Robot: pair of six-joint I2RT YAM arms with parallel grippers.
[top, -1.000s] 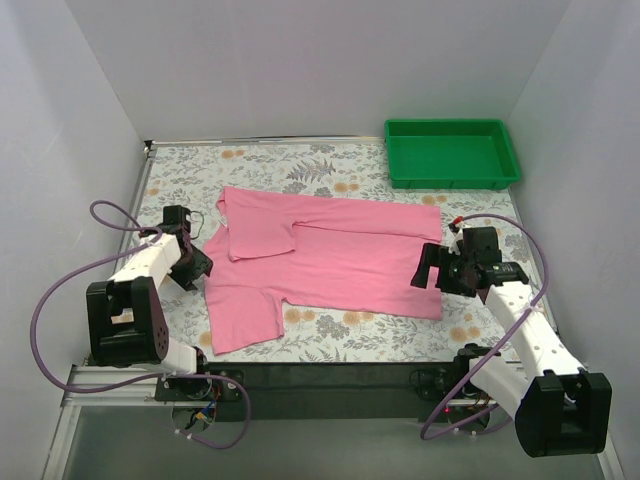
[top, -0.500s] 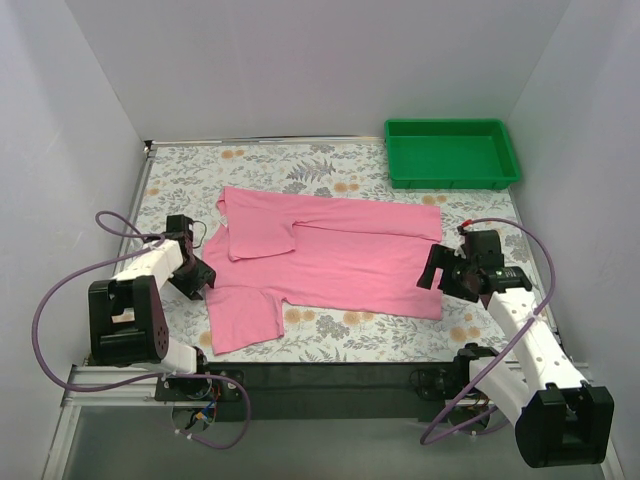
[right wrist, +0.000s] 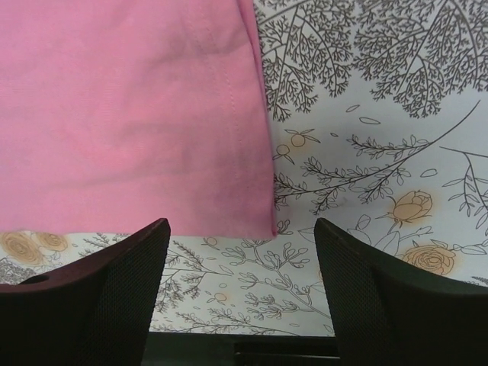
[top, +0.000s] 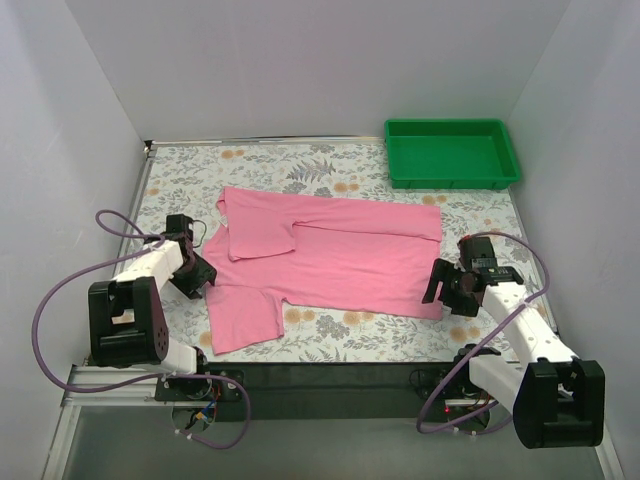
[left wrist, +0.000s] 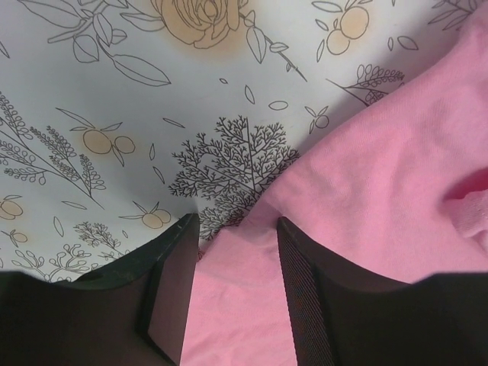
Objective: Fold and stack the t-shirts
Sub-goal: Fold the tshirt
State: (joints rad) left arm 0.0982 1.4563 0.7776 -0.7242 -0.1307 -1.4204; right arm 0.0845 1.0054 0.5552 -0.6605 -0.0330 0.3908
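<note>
Top external view gives us the floral desk (top: 330, 165), the pink t-shirt (top: 340, 255) spread flat across its middle, and a green tray (top: 452, 183) at the far right corner. Our left fingers (left wrist: 171, 297) straddle the shirt's left edge, slightly parted. Our right fingers (right wrist: 114, 297) hang wide apart over its hem corner.

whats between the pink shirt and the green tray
Nothing: only bare floral table cover separates the t-shirt from the green tray, seen in the top external view.
</note>
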